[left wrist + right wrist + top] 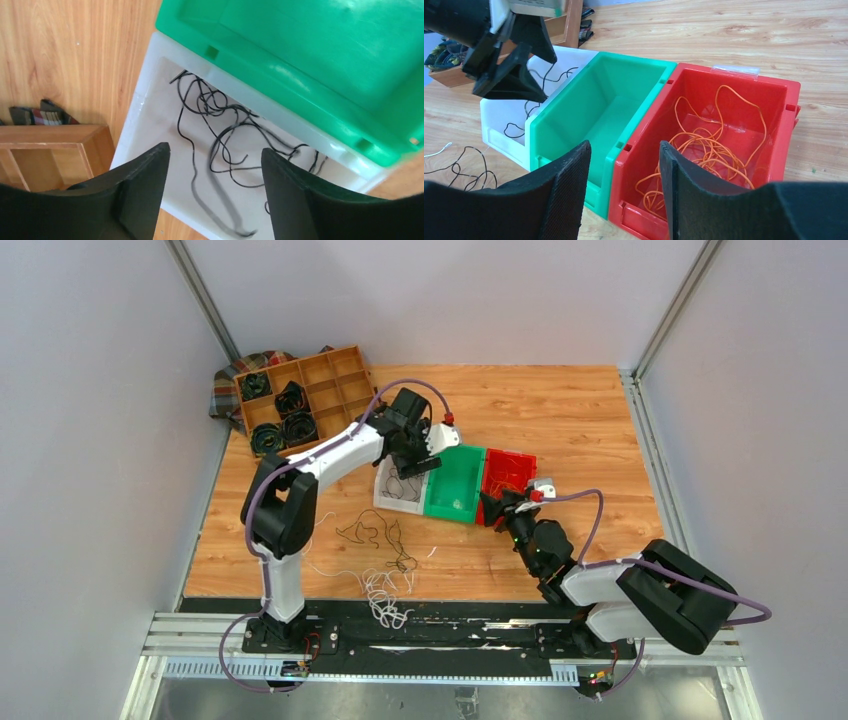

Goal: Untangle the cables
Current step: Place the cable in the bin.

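Note:
Thin black cables (220,125) lie loose in the white bin (150,100); one strand below my jaws is blurred. My left gripper (215,165) hovers open over that bin with nothing between its fingers. Orange cables (709,145) lie in the red bin (784,95). My right gripper (624,165) is open and empty just in front of the green bin (609,100) and red bin. On the table, black cables (380,535) and a white cable bunch (385,600) lie in front of the left arm base.
A wooden compartment tray (300,395) with thick black coiled rolls sits at the back left on a plaid cloth (225,390). The three bins stand side by side mid-table, the green one empty. A metal rail (400,635) runs along the near edge.

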Controlling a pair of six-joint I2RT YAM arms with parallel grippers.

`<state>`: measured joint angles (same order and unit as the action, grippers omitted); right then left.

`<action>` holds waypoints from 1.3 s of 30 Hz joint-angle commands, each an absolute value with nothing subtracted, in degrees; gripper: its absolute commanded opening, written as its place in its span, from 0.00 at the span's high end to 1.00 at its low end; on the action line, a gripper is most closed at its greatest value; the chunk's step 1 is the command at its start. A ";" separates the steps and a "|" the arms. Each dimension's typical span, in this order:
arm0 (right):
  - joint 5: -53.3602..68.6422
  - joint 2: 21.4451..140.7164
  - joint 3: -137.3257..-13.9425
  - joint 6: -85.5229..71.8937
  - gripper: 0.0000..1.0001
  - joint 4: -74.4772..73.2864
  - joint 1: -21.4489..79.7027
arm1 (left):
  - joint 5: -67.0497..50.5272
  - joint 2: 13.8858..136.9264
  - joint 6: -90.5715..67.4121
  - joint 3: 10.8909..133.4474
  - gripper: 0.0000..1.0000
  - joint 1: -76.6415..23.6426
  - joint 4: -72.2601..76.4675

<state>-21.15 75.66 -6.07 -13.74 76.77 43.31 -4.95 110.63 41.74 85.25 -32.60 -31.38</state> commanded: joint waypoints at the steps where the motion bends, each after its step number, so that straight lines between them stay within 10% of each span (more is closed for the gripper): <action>1: -21.89 75.89 -5.19 -14.08 0.47 80.12 42.34 | -9.05 107.06 42.72 87.86 0.18 -32.87 -40.69; 22: -20.95 76.30 -5.32 -13.68 0.49 80.51 42.34 | -20.51 106.57 49.11 102.15 0.00 -29.38 -58.63; 30: -20.74 76.62 -5.45 -13.63 0.49 80.60 42.32 | -15.50 112.48 43.10 108.75 0.60 -27.69 -55.03; 39: -20.63 77.17 -5.76 -13.54 0.49 80.87 42.33 | -17.29 113.39 43.09 104.75 0.81 -27.65 -52.34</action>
<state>-20.62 76.71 -5.72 -13.78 78.17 43.31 -16.36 112.25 43.68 106.08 -27.59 -53.89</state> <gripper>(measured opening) 0.513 0.240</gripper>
